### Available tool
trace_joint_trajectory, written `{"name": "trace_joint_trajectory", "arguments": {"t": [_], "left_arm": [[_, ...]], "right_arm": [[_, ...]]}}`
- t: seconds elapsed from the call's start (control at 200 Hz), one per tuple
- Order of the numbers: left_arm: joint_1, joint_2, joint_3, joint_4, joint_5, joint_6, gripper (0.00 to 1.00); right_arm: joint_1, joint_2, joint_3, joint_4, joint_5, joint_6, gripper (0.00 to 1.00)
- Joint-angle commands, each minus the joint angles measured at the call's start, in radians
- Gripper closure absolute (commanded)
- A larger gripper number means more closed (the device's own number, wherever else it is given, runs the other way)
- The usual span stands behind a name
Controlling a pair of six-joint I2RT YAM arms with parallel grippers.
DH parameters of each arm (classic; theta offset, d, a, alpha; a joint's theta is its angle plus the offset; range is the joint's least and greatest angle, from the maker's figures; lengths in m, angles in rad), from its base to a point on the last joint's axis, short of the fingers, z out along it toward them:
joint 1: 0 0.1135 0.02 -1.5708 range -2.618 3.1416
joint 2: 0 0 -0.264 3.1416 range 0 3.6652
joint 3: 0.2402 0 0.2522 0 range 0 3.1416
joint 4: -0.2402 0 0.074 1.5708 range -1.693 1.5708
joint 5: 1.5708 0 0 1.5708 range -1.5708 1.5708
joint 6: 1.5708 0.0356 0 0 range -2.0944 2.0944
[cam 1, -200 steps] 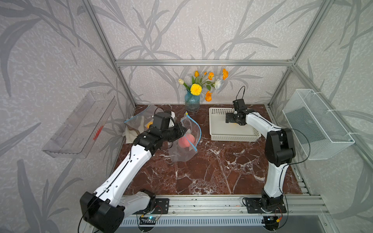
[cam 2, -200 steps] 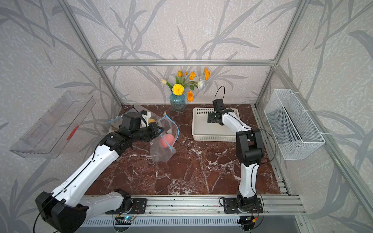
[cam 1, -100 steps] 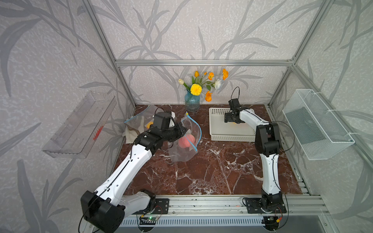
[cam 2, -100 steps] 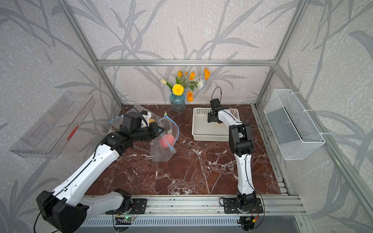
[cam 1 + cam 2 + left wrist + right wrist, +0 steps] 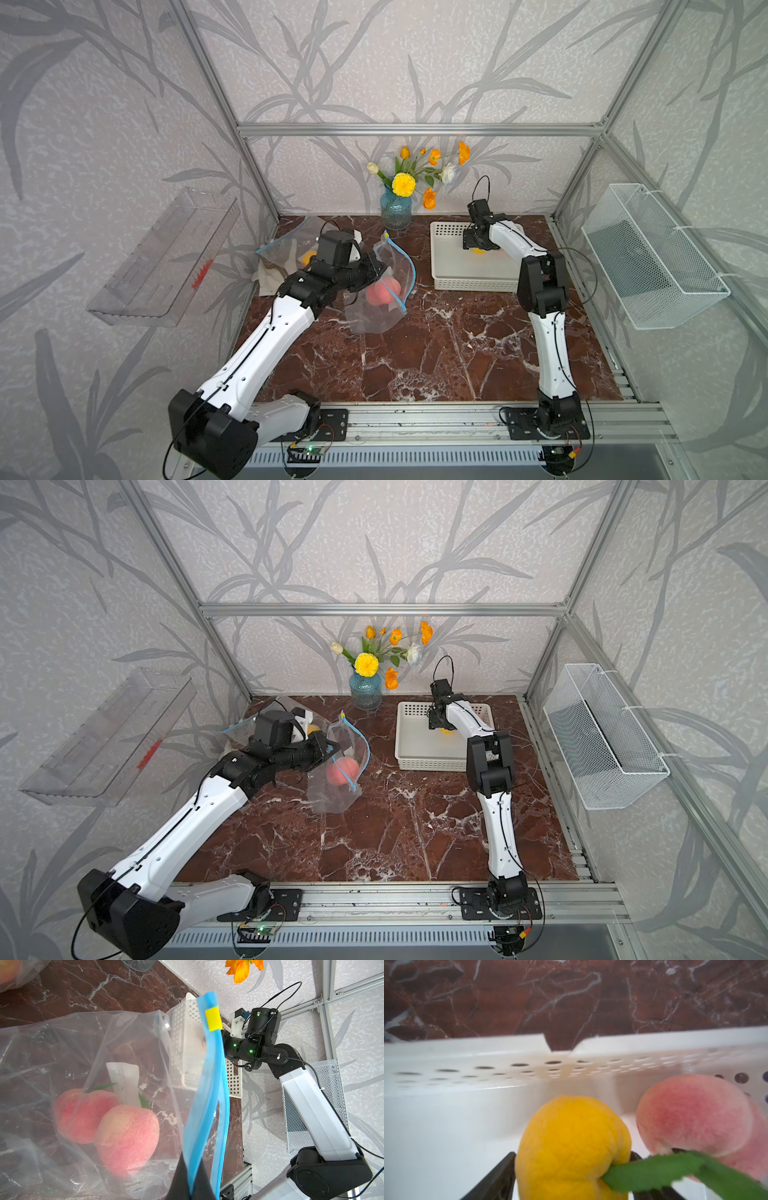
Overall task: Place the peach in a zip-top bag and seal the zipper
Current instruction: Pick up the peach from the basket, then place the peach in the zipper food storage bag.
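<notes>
Your right elbow (image 5: 540,274) has swung left: the right gripper (image 5: 573,1154) straddles a dimpled yellow fruit (image 5: 571,1136) in the far-right white perforated plastic basket (image 5: 467,1057), grip unclear. Recentre on the fuzzy pink peach (image 5: 691,1113) beside it. Your left gripper (image 5: 192,1180) clamps the clear zip-top bag (image 5: 62,1043), 2 peaches (image 5: 126,1138) inside.

white label (image 5: 124,1082): inside the zip-top bag (image 5: 62,1043), behind the peaches (image 5: 126,1138), beyond the left fingers (image 5: 180,1184); faint outlined marks, too pale to read
yellow tab (image 5: 212,1018): on the blue zipper strip (image 5: 207,1095), at the end far from those fingers; blank
legible text: none
</notes>
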Motion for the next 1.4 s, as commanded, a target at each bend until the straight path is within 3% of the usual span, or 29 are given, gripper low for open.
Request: {"name": "trace_joint_trajectory", "arguments": {"t": [0.0, 0.195, 0.39, 0.645, 0.84, 1.03, 1.21, 1.395], "left_arm": [[-0.004, -0.002, -0.009, 0.021, 0.01, 0.001, 0.97], [-0.004, 0.001, -0.015, 0.027, 0.009, 0.004, 0.97], [-0.004, 0.003, -0.017, 0.026, 0.012, 0.006, 0.97], [-0.004, 0.018, -0.024, 0.052, 0.029, 0.003, 0.97], [-0.006, 0.059, -0.007, 0.108, 0.068, -0.018, 0.97], [-0.022, 0.115, 0.028, 0.169, 0.108, -0.037, 0.97], [-0.058, 0.153, 0.059, 0.171, 0.132, -0.029, 0.97], [-0.089, 0.15, 0.084, 0.168, 0.13, -0.013, 0.97]], "right_arm": [[-0.006, 0.009, 0.021, -0.054, -0.017, 0.0, 0.2], [-0.006, -0.056, -0.031, -0.043, -0.06, -0.016, 0.32], [-0.007, -0.284, -0.258, 0.1, -0.195, -0.032, 0.35], [-0.009, -0.674, -0.603, 0.302, -0.701, -0.115, 0.34], [-0.005, -0.897, -0.774, 0.49, -0.97, -0.014, 0.34], [0.045, -0.998, -0.818, 0.56, -1.057, 0.024, 0.33], [0.108, -1.002, -0.816, 0.619, -1.154, 0.068, 0.33], [0.201, -0.991, -0.778, 0.563, -1.134, 0.01, 0.32]]}}
